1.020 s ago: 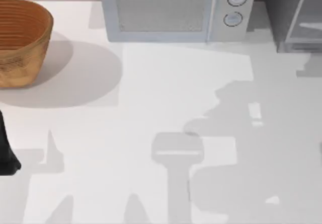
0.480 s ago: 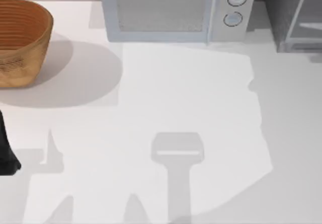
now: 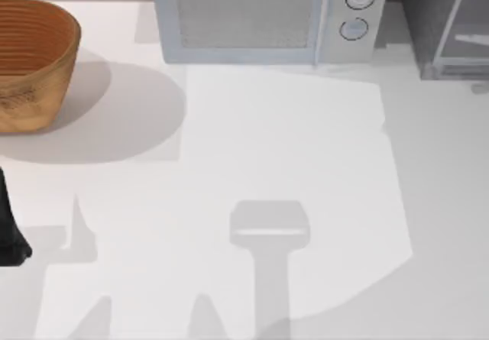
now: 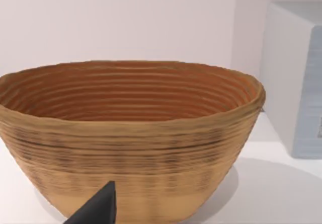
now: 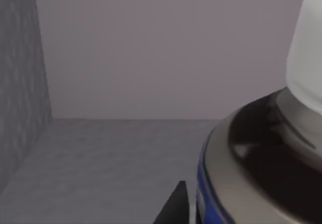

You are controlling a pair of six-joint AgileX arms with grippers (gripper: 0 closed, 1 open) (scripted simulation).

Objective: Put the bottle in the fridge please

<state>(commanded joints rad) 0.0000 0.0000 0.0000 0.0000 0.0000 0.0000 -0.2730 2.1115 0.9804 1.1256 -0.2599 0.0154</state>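
Table (image 3: 229, 141) is white, with a microwave (image 3: 260, 15) at its back, a basket (image 3: 30, 61) left of that microwave and the fridge (image 3: 451, 19) to its right. Right wrist view: the bottle (image 5: 261, 148) is tilted over grey flooring between grey walls, touching a dark fingertip (image 5: 173, 206); grip state unclear. Left arm (image 3: 9, 225) sits parked near the basket.

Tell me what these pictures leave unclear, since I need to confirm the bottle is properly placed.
- Bottle: right wrist view cuts it at the edge; its base and whether it touches the fridge floor are hidden.
- Right pincer: one dark fingertip shows; its grip cannot be judged.
- Fridge: top view cuts it off; its interior is only partly seen, in the right wrist view.
- Left pincer: one fingertip before the basket.
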